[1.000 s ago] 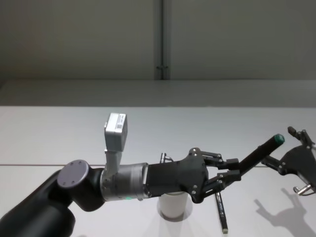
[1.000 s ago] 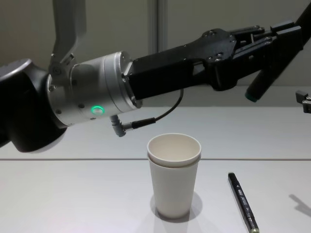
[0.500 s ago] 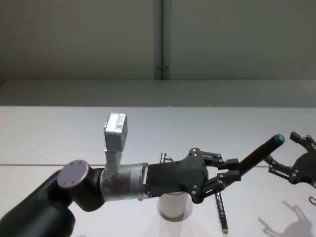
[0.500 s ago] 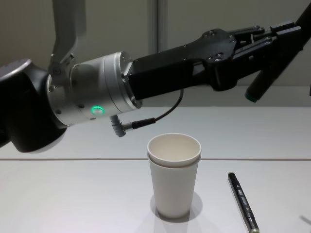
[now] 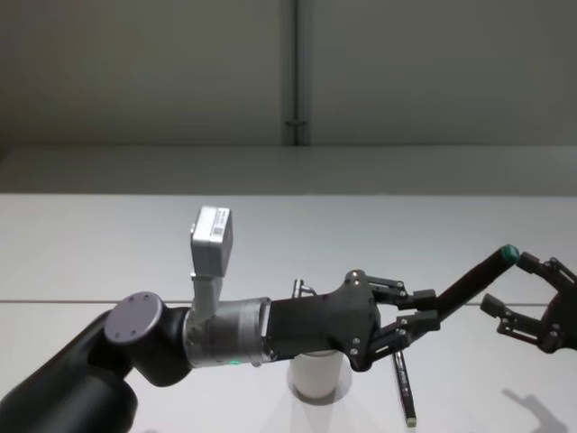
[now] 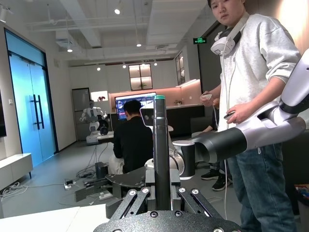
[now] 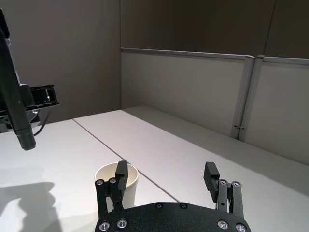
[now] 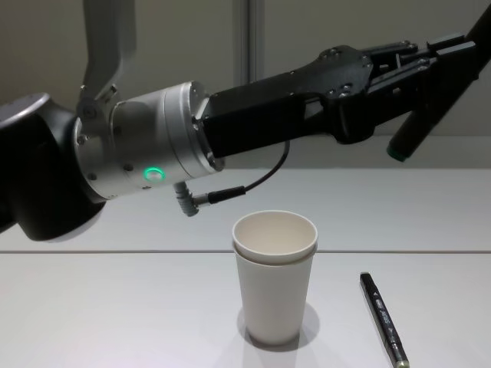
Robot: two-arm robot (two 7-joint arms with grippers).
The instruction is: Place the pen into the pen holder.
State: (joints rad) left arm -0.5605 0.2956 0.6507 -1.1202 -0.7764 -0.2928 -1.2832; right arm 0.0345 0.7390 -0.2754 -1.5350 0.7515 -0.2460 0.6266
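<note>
Black left hand point(image 5: 429, 308) grips a green-tipped pen point(image 5: 473, 278) aloft, tip near the spread-open right hand point(image 7: 165, 170), while the pen holder point(image 8: 275, 276) stands below by the desk's point(image 8: 115, 307) front edge, so the right hand taking the pen by its green-tipped end likely comes next.

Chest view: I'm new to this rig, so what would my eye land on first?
The left claw reaches over the table, shut on a green-tipped pen held high, right of the pen holder. A second pen lies beside that cup. In the head view, the open right claw hangs by the held pen's tip.
</note>
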